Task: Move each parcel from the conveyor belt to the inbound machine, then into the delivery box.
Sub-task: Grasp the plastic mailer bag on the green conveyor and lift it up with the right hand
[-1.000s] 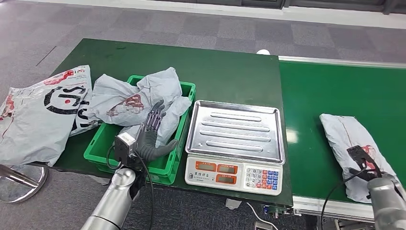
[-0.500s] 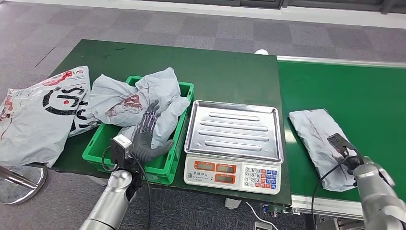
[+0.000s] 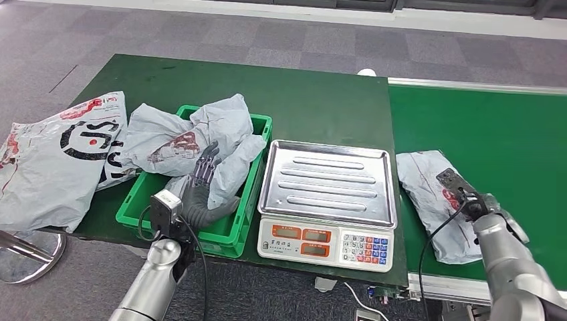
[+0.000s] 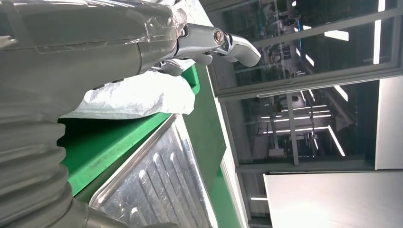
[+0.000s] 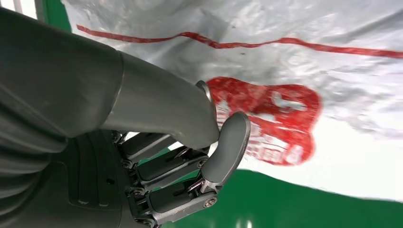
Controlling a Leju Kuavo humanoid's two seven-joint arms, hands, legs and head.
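Several parcels [image 3: 200, 137] already fill the box [image 3: 257, 200] under the left hand [image 3: 200, 190], whose spread fingers hold nothing. One parcel [image 3: 434, 194] lies on the belt [image 3: 481, 127] beneath the right hand [image 5: 157, 142]; its curled fingers seem empty. The scale [image 3: 325, 184] awaits it.

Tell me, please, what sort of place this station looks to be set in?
Probably a parcel-sorting or logistics test station: a green conveyor belt carries a grey mailer parcel, a weighing scale stands beside it, and a green crate holds more parcels.
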